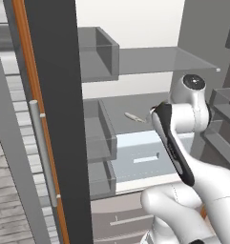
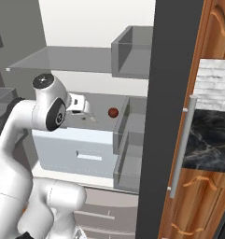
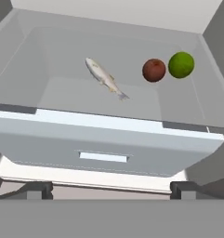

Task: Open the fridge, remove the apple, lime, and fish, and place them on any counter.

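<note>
Fridge (image 1: pixel 135 59) stands open, both doors swung wide, white interior with grey shelves exposed. Claw (image 3: pixel 111 193) hangs inside the opening above the middle shelf, jaws spread wide with nothing between them; the two dark fingertips (image 3: pixel 38 189) sit apart at the bottom of the hand view. On the middle shelf (image 3: pixel 62 88) lie all three items: fish (image 3: pixel 104 77) left of centre, lying diagonally, head toward the back wall; apple (image 3: pixel 154 70) to its right, well clear of the fish; lime (image 3: pixel 181 64) just beside the apple, very close, contact hard to tell. Shelf has open bare floor all round the fish, and free room in front of the fruit up to the shelf's front edge. Below the shelf's front edge sits a pale drawer box (image 3: pixel 104 148) with a slot handle, jutting toward the camera under the claw. Side walls close in on left and right; lime sits near the right wall. In the left base view the open left door (image 1: pixel 54 119) with its bar handle (image 1: pixel 42 152) flanks the arm, and door bins (image 1: pixel 99 138) protrude beside the shelf. In the right base view the right door edge (image 2: pixel 167 116) and its bins (image 2: pixel 130 140) crowd that side, apple (image 2: pixel 113 112) near them. Black marble table (image 2: pixel 212 140) shows beyond the right door.
</note>
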Controlling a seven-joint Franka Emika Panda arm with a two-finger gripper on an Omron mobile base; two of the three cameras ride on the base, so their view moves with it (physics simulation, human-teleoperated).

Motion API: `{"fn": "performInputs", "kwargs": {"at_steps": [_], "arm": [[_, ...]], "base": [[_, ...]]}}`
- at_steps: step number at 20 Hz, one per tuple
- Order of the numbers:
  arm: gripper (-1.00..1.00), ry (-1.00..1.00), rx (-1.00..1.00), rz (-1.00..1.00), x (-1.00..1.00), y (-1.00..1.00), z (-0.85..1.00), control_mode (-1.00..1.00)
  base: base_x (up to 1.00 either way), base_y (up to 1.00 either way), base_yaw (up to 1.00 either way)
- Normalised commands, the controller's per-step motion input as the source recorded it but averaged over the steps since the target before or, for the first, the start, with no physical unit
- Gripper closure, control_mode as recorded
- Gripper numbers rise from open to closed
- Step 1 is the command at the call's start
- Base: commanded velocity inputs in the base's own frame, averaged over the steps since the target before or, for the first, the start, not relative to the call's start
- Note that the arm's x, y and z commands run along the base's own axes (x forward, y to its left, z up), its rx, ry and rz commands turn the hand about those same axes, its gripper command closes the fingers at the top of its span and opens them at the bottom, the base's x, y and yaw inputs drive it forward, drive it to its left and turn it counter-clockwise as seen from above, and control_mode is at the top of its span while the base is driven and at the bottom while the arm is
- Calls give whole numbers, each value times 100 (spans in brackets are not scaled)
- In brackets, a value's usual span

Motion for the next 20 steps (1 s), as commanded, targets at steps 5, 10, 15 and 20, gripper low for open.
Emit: {"fn": "performInputs", "kwargs": {"at_steps": [5, 10, 15, 20], "arm": [[-100, 0, 0, 1, 20, 2, -47, -100], [-100, 0, 1, 2, 23, 1, -36, -100], [-100, 0, 0, 3, 40, 0, -24, -100], [-100, 0, 0, 5, 48, 0, -4, -100]], "base": [[0, 0, 0], [0, 0, 0], [0, 0, 0], [0, 0, 0]]}}
